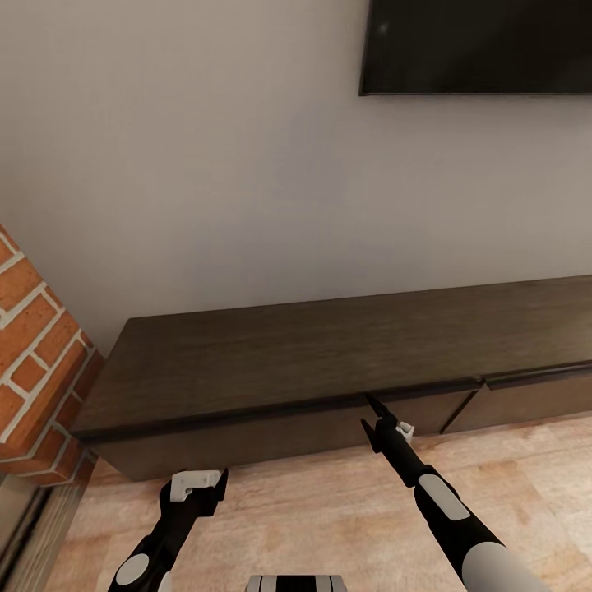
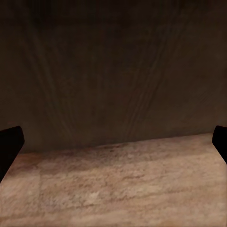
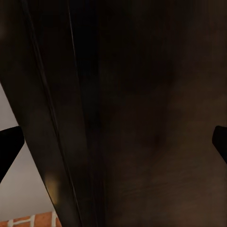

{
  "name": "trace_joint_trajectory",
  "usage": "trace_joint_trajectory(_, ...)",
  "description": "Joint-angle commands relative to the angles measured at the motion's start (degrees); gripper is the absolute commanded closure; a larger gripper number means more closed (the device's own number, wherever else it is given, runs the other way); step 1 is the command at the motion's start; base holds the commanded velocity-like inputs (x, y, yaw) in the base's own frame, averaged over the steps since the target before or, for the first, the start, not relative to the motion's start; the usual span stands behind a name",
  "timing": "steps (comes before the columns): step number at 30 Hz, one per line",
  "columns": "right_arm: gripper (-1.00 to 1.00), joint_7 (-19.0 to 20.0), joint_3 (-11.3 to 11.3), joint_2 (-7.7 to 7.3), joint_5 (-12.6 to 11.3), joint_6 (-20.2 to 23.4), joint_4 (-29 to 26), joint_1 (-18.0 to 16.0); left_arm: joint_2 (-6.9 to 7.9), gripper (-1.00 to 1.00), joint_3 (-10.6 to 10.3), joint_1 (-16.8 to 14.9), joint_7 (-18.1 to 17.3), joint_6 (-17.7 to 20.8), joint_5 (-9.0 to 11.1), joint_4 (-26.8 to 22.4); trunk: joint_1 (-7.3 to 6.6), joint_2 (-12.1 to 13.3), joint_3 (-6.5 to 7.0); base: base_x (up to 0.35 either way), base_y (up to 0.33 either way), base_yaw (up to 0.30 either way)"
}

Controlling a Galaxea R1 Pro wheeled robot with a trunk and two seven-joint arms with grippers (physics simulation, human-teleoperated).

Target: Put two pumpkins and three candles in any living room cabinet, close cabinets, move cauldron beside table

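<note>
The long dark-brown cabinet (image 1: 288, 353) runs along the wall below the TV. Its fronts look shut, or nearly so. My right gripper (image 1: 376, 411) is open, and its tips reach the thin black top edge of the left front. The right wrist view looks closely at that dark edge and front (image 3: 151, 118). My left gripper (image 1: 197, 492) hangs open lower down, just above the floor and short of the cabinet front (image 2: 113, 71), with nothing between its fingers. The pumpkins, candles, cauldron and table are out of view.
A brick column (image 1: 33, 370) stands against the cabinet's left end. The black TV (image 1: 477, 45) hangs on the pale wall at upper right. Light wood floor (image 1: 312, 510) lies between me and the cabinet.
</note>
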Motion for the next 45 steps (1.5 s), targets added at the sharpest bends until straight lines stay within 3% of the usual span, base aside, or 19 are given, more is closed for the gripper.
trace_joint_trajectory(1,-1.00,0.1,0.3,-0.07,-0.6,0.2,0.0,0.0,-0.05,-1.00,0.1,0.0,-0.3,0.3,0.0,-0.1,-0.01,0.0,-0.04,0.000,0.000,0.000)
trace_joint_trajectory(7,-1.00,0.0,0.3,-0.04,-0.5,0.2,0.0,0.0,-0.03,-1.00,0.1,0.0,-0.3,0.3,0.0,-0.1,-0.01,0.0,-0.04,0.000,0.000,0.000)
trace_joint_trajectory(8,1.00,0.0,0.3,-0.02,-0.5,0.2,0.0,0.0,-0.01,-1.00,0.1,0.0,-0.3,0.3,0.0,-0.1,-0.01,0.0,-0.04,0.000,0.000,0.000)
trace_joint_trajectory(45,1.00,-0.1,0.3,-0.07,-0.6,0.2,0.0,0.0,-0.02,-1.00,0.0,0.0,-0.3,0.3,0.0,-0.1,-0.01,0.0,-0.04,-0.023,0.000,0.000)
